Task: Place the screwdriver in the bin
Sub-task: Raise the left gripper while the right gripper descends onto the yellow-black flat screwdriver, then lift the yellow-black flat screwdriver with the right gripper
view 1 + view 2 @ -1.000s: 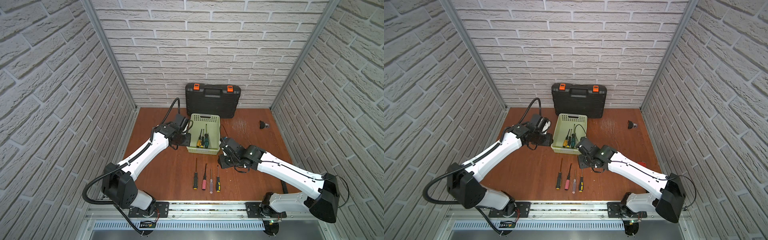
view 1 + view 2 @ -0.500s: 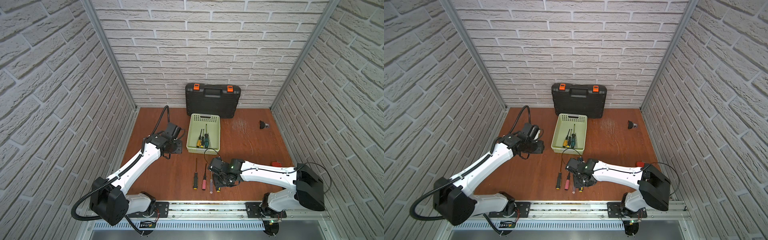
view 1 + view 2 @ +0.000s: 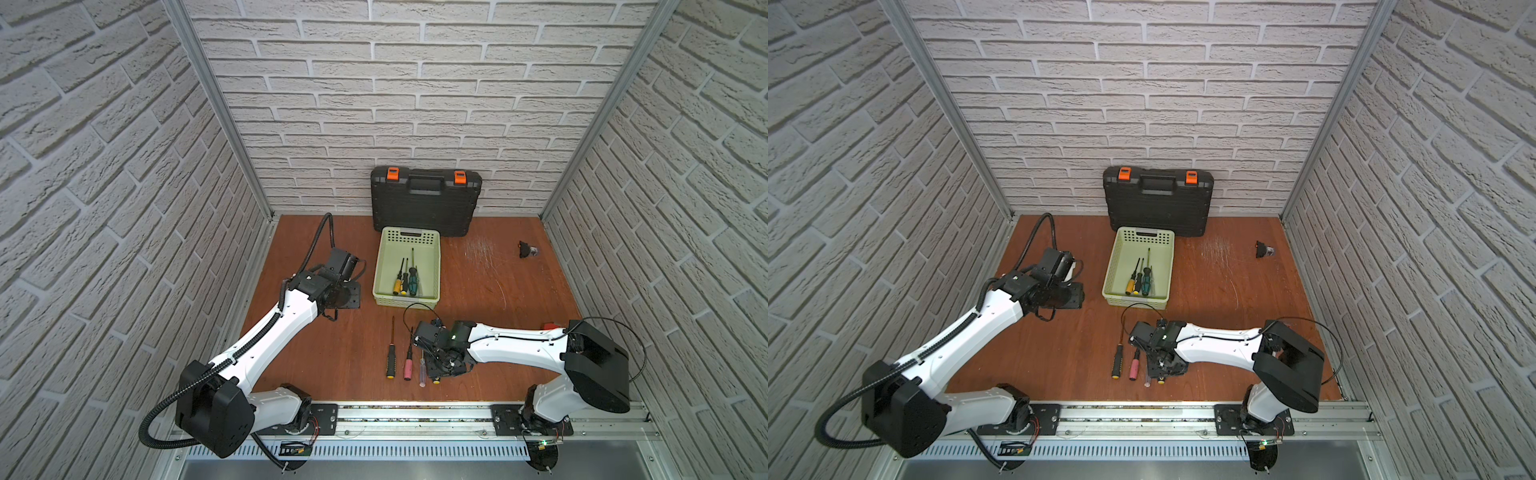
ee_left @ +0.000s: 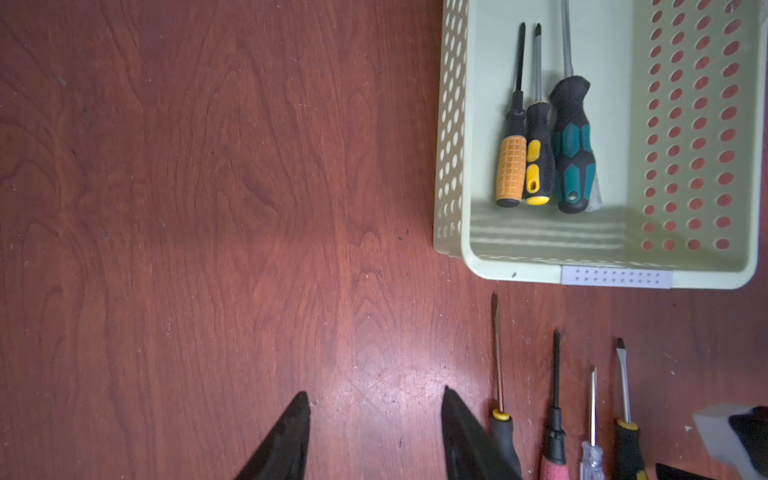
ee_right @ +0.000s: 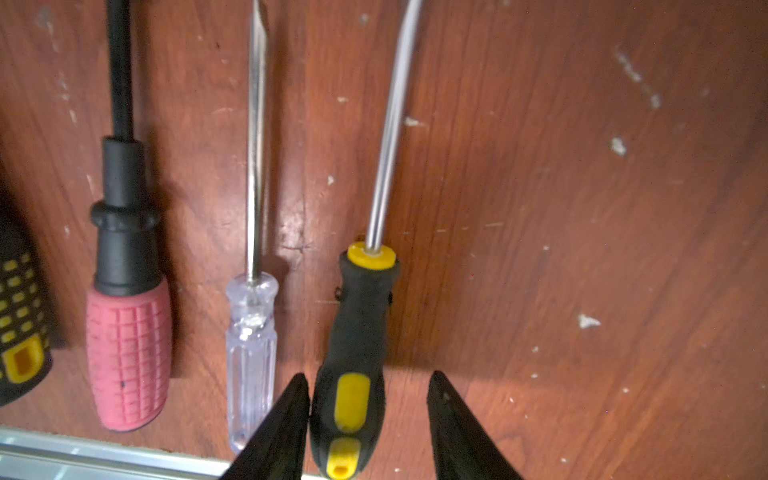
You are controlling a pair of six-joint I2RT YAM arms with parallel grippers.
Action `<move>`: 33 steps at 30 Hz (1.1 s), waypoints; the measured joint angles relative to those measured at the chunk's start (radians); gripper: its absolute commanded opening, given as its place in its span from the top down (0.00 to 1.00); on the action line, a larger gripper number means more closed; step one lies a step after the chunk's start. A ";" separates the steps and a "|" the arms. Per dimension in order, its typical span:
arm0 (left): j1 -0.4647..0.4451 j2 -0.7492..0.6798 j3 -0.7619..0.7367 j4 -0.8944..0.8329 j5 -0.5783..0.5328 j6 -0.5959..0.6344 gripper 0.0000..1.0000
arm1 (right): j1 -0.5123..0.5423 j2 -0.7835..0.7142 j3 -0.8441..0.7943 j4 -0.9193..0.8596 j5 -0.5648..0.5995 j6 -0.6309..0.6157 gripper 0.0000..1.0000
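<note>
1. Screwdriver (image 5: pixel 353 374): its handle lies between the jaws of the right gripper (image 5: pixel 368 376). The jaws stand apart around it. 1 finger is against or just beside the handle, the other shows a clear gap, so nothing is clamped yet.
2. 1 second ago this gripper was up by the near end of the bin (image 4: pixel 451 124). It has since swung down to the row of tools by the front rail. I judge that a fresh pick is starting and that closing on the handle comes next.
3. The tool has a black handle with yellow inlays and a yellow collar, and a slim bare-steel shaft. It lies flat on the table (image 5: pixel 582 208), the rightmost of 4 in the row.
4. Its neighbours are the clear-handled screwdriver (image 5: pixel 251 353), just beside it, then the pink-handled screwdriver (image 5: pixel 129 353).
5. The left gripper (image 4: pixel 374 392) has drawn back from the bin's side wall. Its jaws are parted and empty over bare wood.
6. The pale green bin lies beyond the row's tips and holds 4 screwdrivers (image 4: pixel 540 153) already.
</note>
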 measured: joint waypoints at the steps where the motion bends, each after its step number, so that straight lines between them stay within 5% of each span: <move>1: 0.000 -0.001 0.000 0.000 -0.001 0.000 0.48 | 0.000 0.006 0.000 0.006 0.001 0.000 0.53; 7: 0.000 -0.009 0.000 -0.008 -0.007 -0.006 0.48 | 0.000 0.039 0.001 0.037 0.004 -0.002 0.62; 17: 0.000 -0.024 0.000 -0.023 -0.024 -0.007 0.48 | 0.000 0.032 0.001 0.040 0.017 -0.011 0.94; 23: 0.001 -0.026 0.000 -0.022 -0.030 -0.014 0.48 | -0.001 -0.079 0.048 -0.106 0.024 -0.028 0.94; 28: 0.001 -0.032 -0.002 -0.020 -0.039 -0.024 0.48 | -0.022 -0.203 0.262 -0.250 0.029 -0.079 0.94; 33: 0.002 -0.054 -0.019 -0.019 -0.043 -0.032 0.48 | -0.156 -0.202 0.460 -0.266 0.013 -0.184 0.94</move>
